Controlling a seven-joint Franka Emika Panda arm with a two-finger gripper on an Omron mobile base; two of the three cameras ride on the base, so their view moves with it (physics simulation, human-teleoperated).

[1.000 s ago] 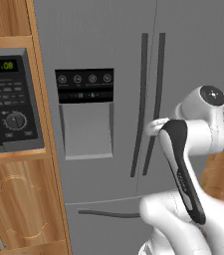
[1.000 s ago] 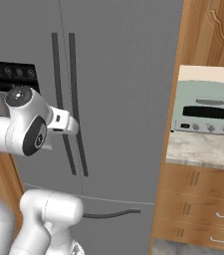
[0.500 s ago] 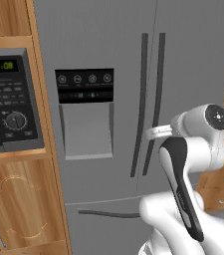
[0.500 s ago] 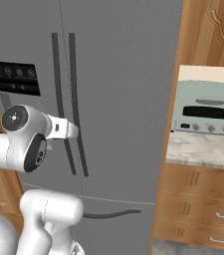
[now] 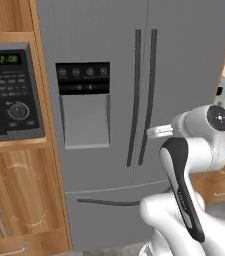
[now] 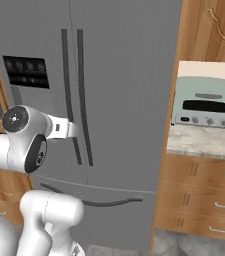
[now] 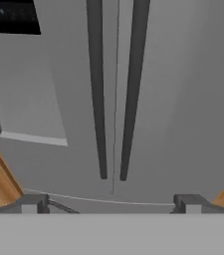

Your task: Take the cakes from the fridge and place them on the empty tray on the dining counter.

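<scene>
Hand view: pincer [image 7: 111, 203] spread wide, nothing held; arm lowered since last second, now levelled at closed fridge [image 7: 183, 89] handles [image 7: 97, 89]; door-opening judged next.

Left base view looks forward from behind the arm, which rises at five o'clock, onto the closed fridge [image 5: 134, 100], with a microwave [image 5: 11, 92] at nine o'clock. Right base view faces the same fridge [image 6: 119, 90] doors from the other side, a toaster oven [image 6: 206, 102] at three o'clock. Hand view sits nearer, apparently angled downward along the two door handles [image 7: 114, 84], which all three views share.
</scene>
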